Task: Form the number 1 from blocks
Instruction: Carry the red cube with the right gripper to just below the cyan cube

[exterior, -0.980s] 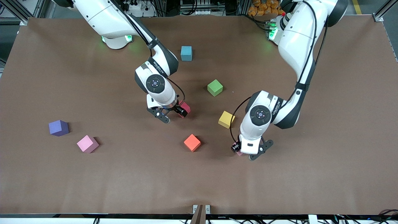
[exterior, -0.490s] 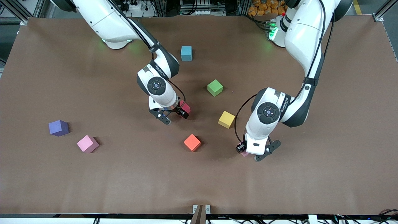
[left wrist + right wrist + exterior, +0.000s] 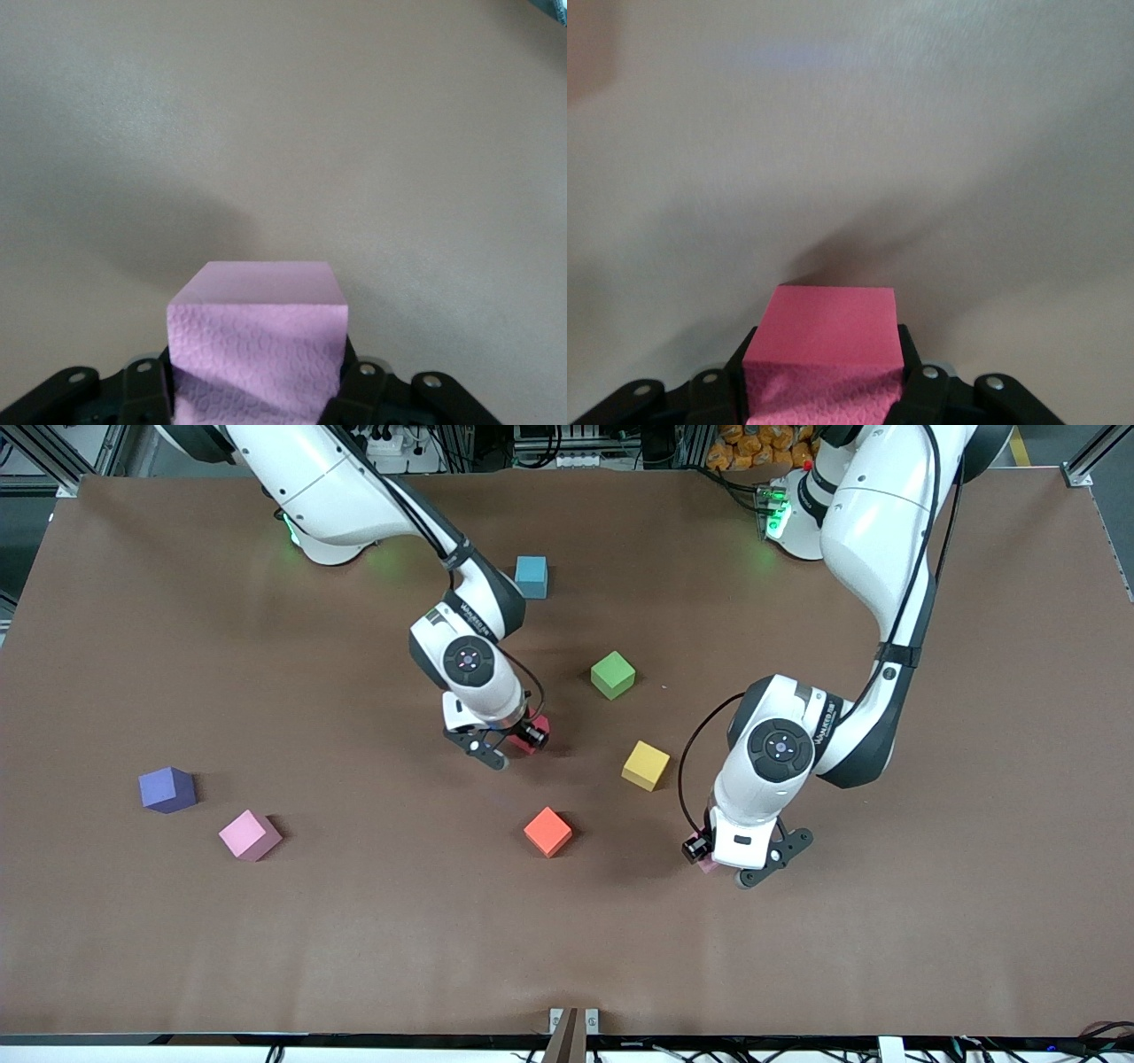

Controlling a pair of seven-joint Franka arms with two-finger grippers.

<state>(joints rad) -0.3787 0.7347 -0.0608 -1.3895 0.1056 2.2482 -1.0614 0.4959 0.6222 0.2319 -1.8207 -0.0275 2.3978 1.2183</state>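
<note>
Front view: brown table (image 3: 266,957) carrying small matte single-colour cubes, all of one size, scattered and not yet in any line.

Light blue cube (image 3: 531,576): close to the arms' bases, partly covered by the right arm.
Green cube (image 3: 612,674): mid-table, nearer the front camera than the light blue one.
Yellow cube (image 3: 646,765): nearer the camera than the green, toward the left arm's end.
Orange cube (image 3: 547,832): nearer the camera than the yellow, well apart from it.
Pink cube (image 3: 250,834): toward the right arm's end of the table, with a purple cube (image 3: 166,789) near it.
Red cube (image 3: 532,734): mostly hidden under the right gripper (image 3: 507,744). The right wrist view shows the red cube (image 3: 824,354) with a flat plain top and a fine embossed pattern on its side face, the black fingers closing on it from both sides, with the table close below.
Second pink cube (image 3: 706,863): only a sliver shows under the left gripper (image 3: 722,865), which is over bare table toward the left arm's end. The left wrist view shows this cube (image 3: 257,345) with the same embossed texture, clamped between the left gripper's fingers.

Writing: small lettering on each arm's wrist link, too small to read.
</note>
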